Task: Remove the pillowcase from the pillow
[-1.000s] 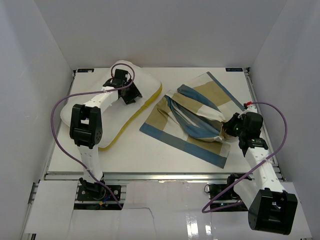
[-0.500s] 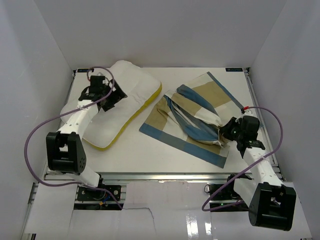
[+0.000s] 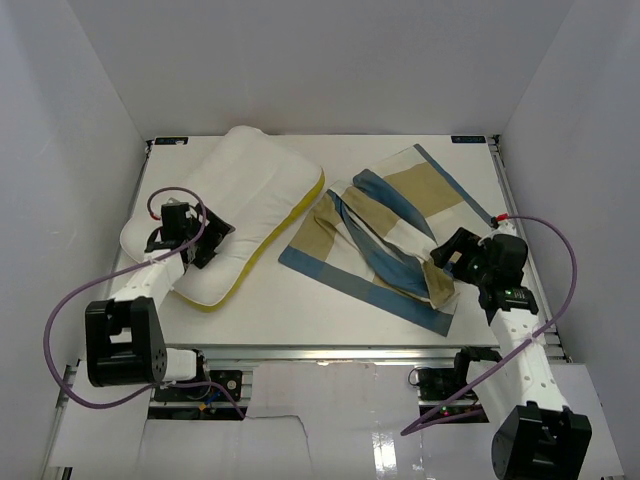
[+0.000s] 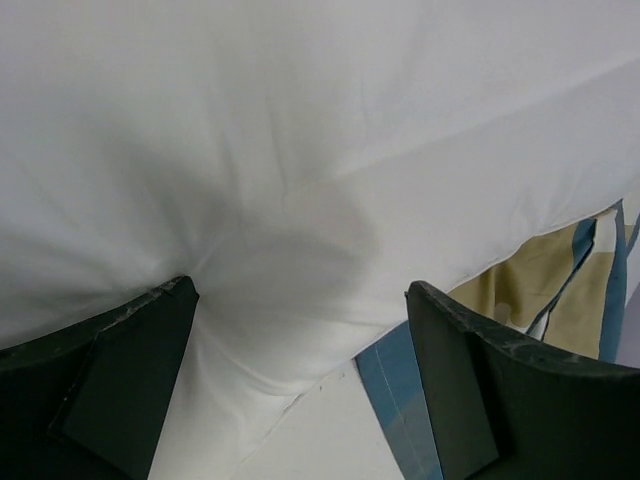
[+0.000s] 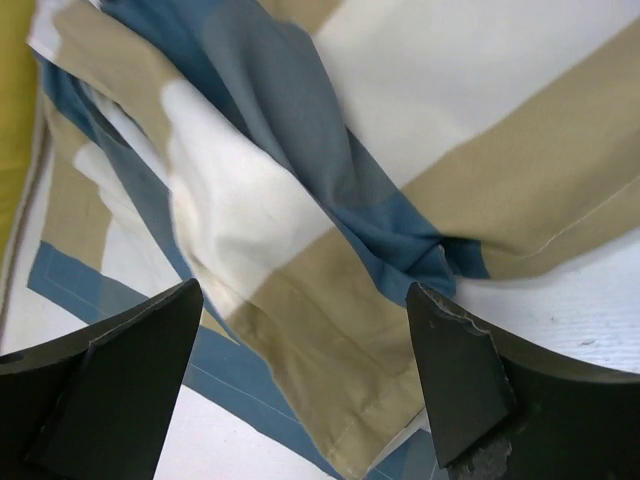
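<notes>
Checked pillowcase [image 3: 390, 235] is seen crumpled just ahead of the released right pincer [image 3: 445, 263], clear of the white pillow [image 3: 250, 200], which lies before the released, empty left pincer [image 3: 212, 240]. Cloth could be snagged by a fingertip if either pincer is pulled back carelessly.

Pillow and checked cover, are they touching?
Cannot tell. In the top view a corner of the cover sits right by the yellow edge of the pillow, but no clear gap or contact shows.
</notes>
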Controlling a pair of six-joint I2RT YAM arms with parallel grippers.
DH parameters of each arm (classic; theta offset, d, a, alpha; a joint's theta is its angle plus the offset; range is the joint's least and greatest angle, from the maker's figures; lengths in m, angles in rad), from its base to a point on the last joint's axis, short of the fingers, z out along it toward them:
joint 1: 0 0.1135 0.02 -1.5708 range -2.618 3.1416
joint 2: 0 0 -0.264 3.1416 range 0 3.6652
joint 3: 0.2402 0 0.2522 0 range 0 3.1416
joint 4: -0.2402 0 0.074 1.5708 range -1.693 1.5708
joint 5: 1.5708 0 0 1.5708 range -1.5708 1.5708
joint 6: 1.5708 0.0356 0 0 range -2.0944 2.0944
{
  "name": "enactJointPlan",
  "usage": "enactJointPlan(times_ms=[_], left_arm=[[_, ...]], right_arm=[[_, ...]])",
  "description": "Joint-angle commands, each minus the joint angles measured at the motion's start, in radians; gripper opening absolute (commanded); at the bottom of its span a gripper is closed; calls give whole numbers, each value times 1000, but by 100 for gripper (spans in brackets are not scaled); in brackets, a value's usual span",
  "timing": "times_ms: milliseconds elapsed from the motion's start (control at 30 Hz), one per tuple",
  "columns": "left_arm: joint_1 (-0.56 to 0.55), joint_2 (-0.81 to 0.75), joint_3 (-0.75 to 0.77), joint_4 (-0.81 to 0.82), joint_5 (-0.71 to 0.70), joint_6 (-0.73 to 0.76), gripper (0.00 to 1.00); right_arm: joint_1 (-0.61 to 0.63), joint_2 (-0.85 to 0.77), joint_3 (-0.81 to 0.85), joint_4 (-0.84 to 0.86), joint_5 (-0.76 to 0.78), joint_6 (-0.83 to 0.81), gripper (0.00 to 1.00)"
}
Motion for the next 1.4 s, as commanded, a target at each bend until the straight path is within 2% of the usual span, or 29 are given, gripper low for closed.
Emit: enactJointPlan(times_ms=[0,100,167,267,300,333,433,500,600,667,733,800,833,867,900,1067,1200,1367], left_arm=[[1,-75,-103,62,48,-84,98],[-5,-138,-151,122,96,-114,98],[-16,-164,-142,124,101,-107,98],[-29,-204,-88,125,133,-55,98],[-34,-203,-64,98,172,-30,98],[-34,-195,3,61,180,12,98],[-34,-222,76,-58,136,72,98],[-36,-255,64,-86,93,97,98],[-34,-301,10,-103,47,99,98],[-34,-350,-71,-53,94,71,98],[-77,-387,-129,-13,152,54,98],[-135,-439,-189,30,139,56,98],[-222,-453,-191,20,96,71,98],[-264,-474,-176,-21,2,86,98],[-290,-483,-168,-38,-28,94,98],[-318,-514,-166,-68,-41,131,98],[-318,-494,-179,-62,-79,120,98],[-318,-484,-174,-60,-82,112,98]], right_arm=[[-3,-53,121,-111,21,-71,88],[7,-84,132,-69,-41,-80,84],[27,-66,149,-59,-52,-72,80],[107,-23,150,66,-147,-49,73],[165,11,155,102,-120,-49,72],[287,40,181,140,-86,-72,72],[488,205,283,142,-3,-126,72],[542,335,320,142,8,-126,69],[630,443,307,210,43,-57,62],[696,506,255,336,80,-5,59],[747,555,244,379,135,29,56],[800,629,265,378,247,50,56],[817,656,277,373,270,52,56],[832,713,311,340,314,57,56],[857,741,330,317,339,70,55],[888,879,344,222,442,115,52],[888,858,235,257,464,150,49],[888,692,57,304,480,165,44]])
